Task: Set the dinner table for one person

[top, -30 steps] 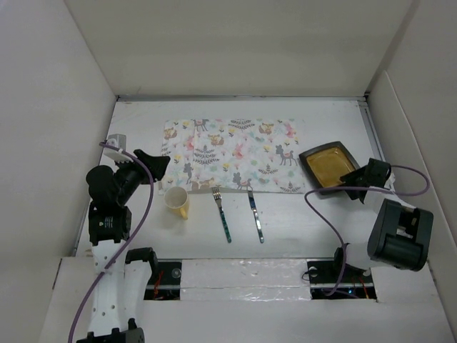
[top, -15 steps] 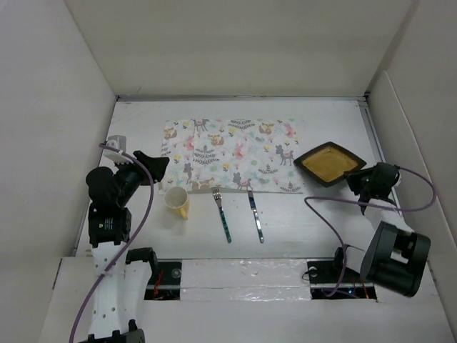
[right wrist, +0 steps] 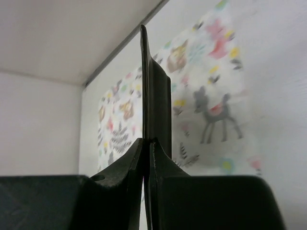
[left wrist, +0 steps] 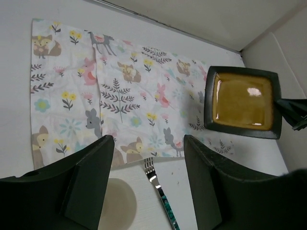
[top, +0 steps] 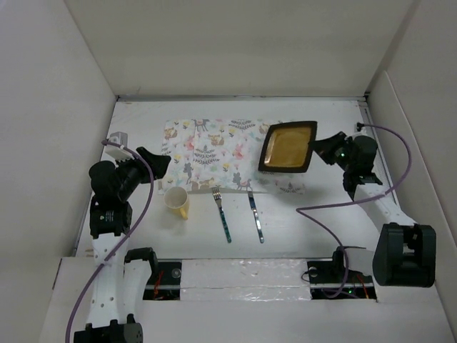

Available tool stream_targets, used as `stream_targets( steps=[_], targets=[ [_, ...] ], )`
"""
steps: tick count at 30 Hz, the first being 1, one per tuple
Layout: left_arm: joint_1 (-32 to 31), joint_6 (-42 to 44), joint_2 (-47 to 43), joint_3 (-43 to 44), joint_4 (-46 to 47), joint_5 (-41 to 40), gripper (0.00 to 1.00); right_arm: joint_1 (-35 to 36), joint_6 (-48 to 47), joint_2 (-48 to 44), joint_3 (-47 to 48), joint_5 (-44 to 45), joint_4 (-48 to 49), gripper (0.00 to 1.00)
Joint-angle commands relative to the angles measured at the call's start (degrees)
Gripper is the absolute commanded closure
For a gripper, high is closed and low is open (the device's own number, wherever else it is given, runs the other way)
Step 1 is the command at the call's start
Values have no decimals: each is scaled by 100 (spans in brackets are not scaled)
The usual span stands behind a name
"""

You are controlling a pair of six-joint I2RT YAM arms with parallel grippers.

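The setting looks to me about half done. The white tabletop [top: 314,221] fills the space in front of both arms, closed in by white walls, and it carries everything. A placemat cloth [top: 214,153] printed with animals and leaves is spread flat in its far middle. The right gripper [top: 319,150] has its jaws closed tight on the rim of a square dark plate [top: 288,146] with an amber inside, and holds it over the right part of the cloth. I cannot tell if the plate touches the cloth, so I judge that it is not yet put down. A fork [top: 222,216] and a knife [top: 255,216] lie side by side on the bare tabletop, with their tips just at the near edge of the cloth. A yellow mug [top: 177,201] stands left of the fork, also off the cloth. The left gripper [top: 153,163] hangs above that corner with its jaws wide apart and nothing between them. What probably remains is to set the plate down and then bring the cutlery and the mug around it. By count there are one cloth, one plate, one fork, one knife and one mug.
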Motion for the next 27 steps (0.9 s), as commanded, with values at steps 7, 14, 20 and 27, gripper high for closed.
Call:
stream_targets(
  steps=[7, 14, 20, 27],
  targets=[
    [-17, -2, 7, 62, 215, -159, 43, 1832, 1614, 1622, 906, -171, 3499, 100],
    [-17, 15, -45, 44, 188, -264, 42, 2553, 3116, 3460, 1275, 507, 5708, 100],
    [-17, 24, -28, 71, 171, -238, 43, 2738, 3478, 4324, 1662, 622, 6246, 100],
    [44, 15, 16, 71, 197, -168, 43, 2686, 3452, 4738, 1882, 481, 5895, 100]
  ],
)
